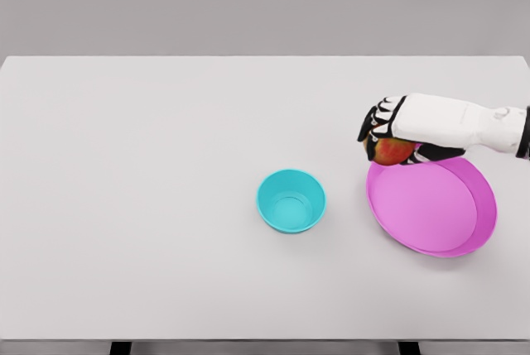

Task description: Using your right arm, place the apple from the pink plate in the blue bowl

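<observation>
A: Where is the apple (391, 151) found, and why there?

B: It is seen at the upper left edge of the pink plate (435, 210), at about eleven o'clock on the rim. It is wrapped by the right hand (387, 133), whose dark fingers (372, 127) are curled over its top and far side. Only the lower red and yellow face of the fruit is left uncovered. Whether it is lifted clear of the plate or resting on the rim cannot be told from this view.

A: How is the hand set against the fruit?

B: The hand is laid over the apple from above, with the white forearm reaching in from three o'clock. The fruit sits beneath the palm and inside the closed fingers. The grip is judged to be firm enough for carrying, though the thumb side is hidden.

A: And the blue bowl (291, 200)?

B: It is placed well apart from the apple, at roughly eight o'clock from it, upright and empty on the white table (149, 206). A short sweep to the left and slightly toward the robot is judged to be needed before release.

A: Is the left hand accounted for?

B: It is not shown anywhere in the view.
</observation>
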